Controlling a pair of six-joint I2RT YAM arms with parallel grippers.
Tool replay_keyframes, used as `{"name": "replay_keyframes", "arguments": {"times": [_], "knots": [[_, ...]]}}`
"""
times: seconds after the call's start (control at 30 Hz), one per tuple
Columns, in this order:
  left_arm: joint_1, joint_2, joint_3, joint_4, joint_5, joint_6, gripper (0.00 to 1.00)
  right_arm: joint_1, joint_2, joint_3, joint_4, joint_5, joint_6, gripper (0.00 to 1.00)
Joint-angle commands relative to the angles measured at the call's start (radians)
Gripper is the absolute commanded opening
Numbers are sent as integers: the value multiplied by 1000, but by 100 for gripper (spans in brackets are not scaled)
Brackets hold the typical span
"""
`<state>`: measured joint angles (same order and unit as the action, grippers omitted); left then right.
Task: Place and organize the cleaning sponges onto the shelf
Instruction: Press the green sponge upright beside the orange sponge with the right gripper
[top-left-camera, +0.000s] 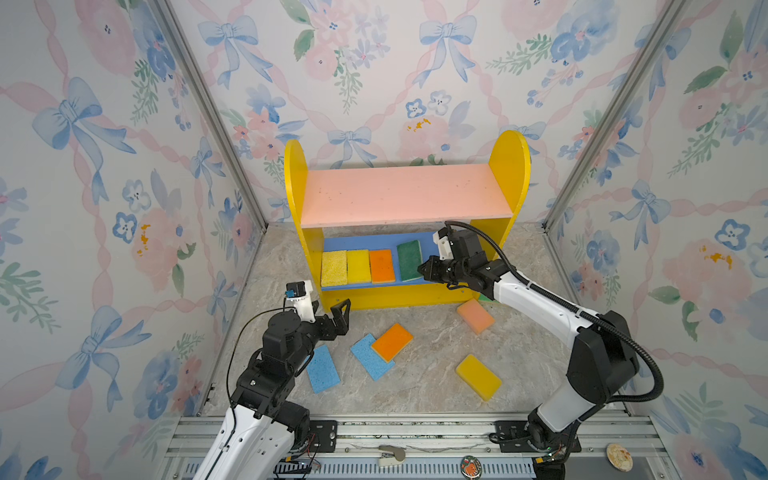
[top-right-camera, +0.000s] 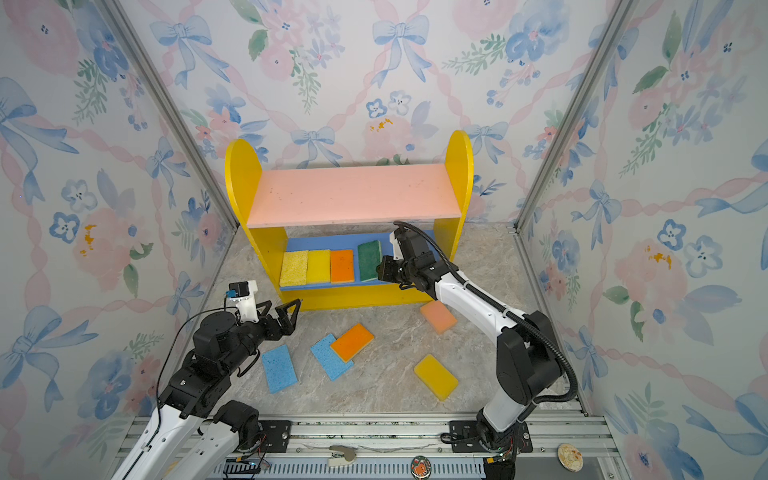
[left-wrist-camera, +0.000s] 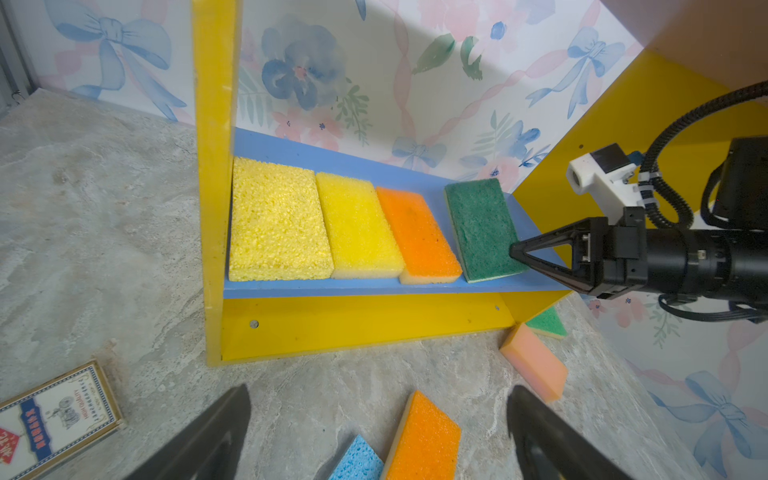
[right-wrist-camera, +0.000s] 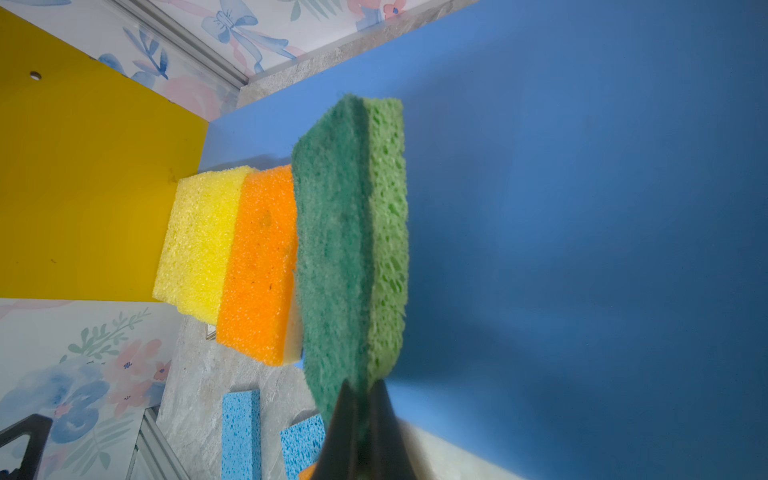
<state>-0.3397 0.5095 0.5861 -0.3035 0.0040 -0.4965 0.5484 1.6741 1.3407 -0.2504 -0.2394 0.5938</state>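
The shelf (top-left-camera: 405, 193) (top-right-camera: 353, 193) stands at the back wall. Its blue lower board (left-wrist-camera: 415, 286) carries a coarse yellow sponge (top-left-camera: 333, 268), a yellow one (top-left-camera: 358, 266) and an orange one (top-left-camera: 382, 266) side by side. A dark green sponge (top-left-camera: 409, 259) (right-wrist-camera: 345, 232) lies askew to their right. My right gripper (top-left-camera: 422, 268) (right-wrist-camera: 362, 399) is shut on its near edge. My left gripper (top-left-camera: 330, 311) (left-wrist-camera: 379, 390) hangs open and empty over the floor in front of the shelf's left end.
On the floor lie a blue sponge (top-left-camera: 323, 369), another blue one (top-left-camera: 371, 356) under an orange one (top-left-camera: 392, 341), a peach one (top-left-camera: 476, 316), a yellow one (top-left-camera: 478, 376) and a green one (left-wrist-camera: 547, 322) half hidden by my right arm. A small printed box (left-wrist-camera: 54, 419) lies left.
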Motion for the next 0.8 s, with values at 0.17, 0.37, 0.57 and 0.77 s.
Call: {"name": "replay_keyframes", "arguments": {"times": [0.17,0.37,0.57,0.77], "knots": [[5,1,-12,-6,1,26,98,-13,59,66,-10,-8,-10,5],[6,6,-11,-6,4,27,98,-13,84,82,-15,-22,-13,8],[5,14,-12,-6,4,27,98,-12,96,100,-56,-18,-31,11],[6,17,-14,-5,3,27,98,-13,92,100,-74,-6,-46,25]]}}
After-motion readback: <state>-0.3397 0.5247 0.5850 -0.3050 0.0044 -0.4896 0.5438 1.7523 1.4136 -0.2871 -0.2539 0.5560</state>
